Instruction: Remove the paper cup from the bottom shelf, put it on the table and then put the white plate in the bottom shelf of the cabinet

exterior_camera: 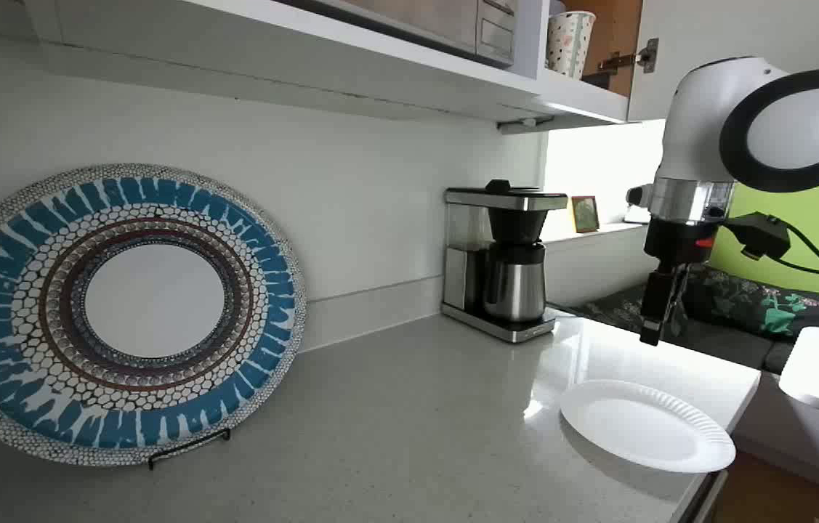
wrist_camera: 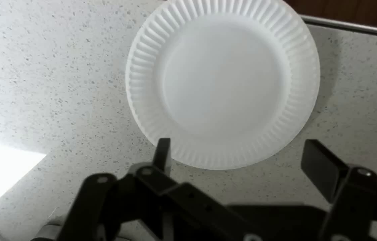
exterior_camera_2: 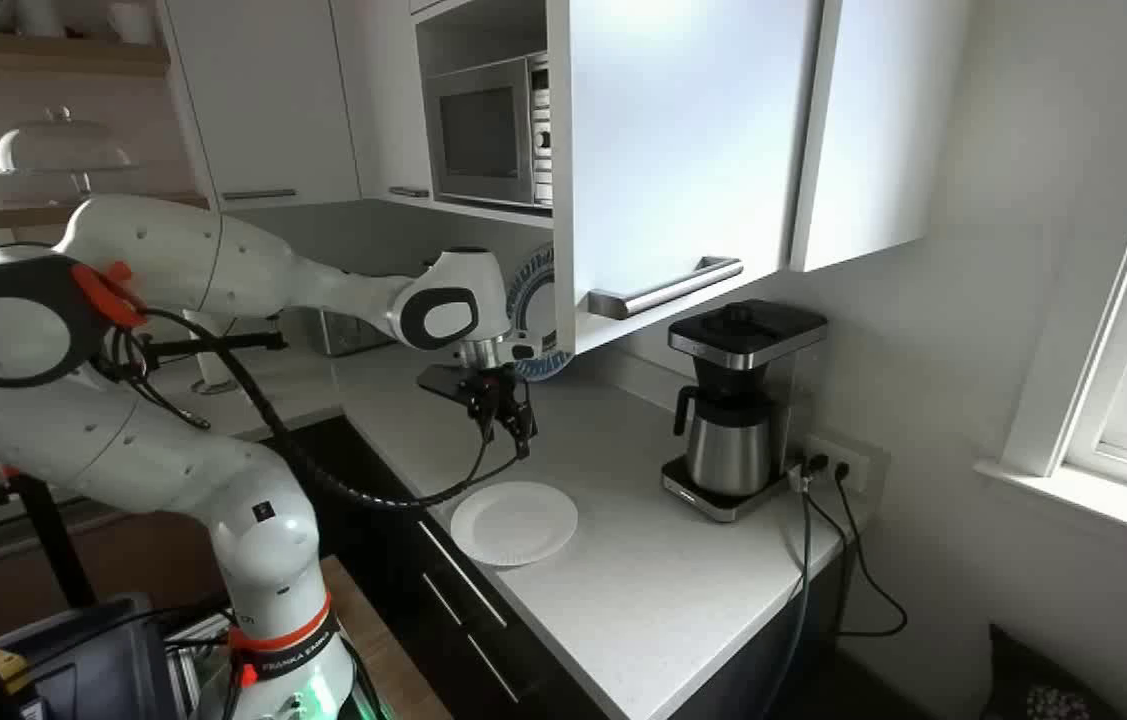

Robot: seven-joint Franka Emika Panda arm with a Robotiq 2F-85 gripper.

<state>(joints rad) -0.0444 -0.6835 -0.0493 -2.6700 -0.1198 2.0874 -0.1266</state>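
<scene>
Speckled wht tapered paper cup (exterior_camera: 570, 45) up on bottom shelf (exterior_camera: 587, 99) of wht cabinet (exterior_camera: 530, 43), base hard to see; in an exterior view open wht door (exterior_camera_2: 693, 130) hides it. Round wht plate (wrist_camera: 225, 77) w/ ridged rim on lt-grey bench (exterior_camera: 394, 421), clipped in wrist view. Blk end effector (wrist_camera: 237, 145) above, jaws spread wide; well clear of bench.

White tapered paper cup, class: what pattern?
The cup has scattered coloured speckles, seen best in an exterior view.
</scene>
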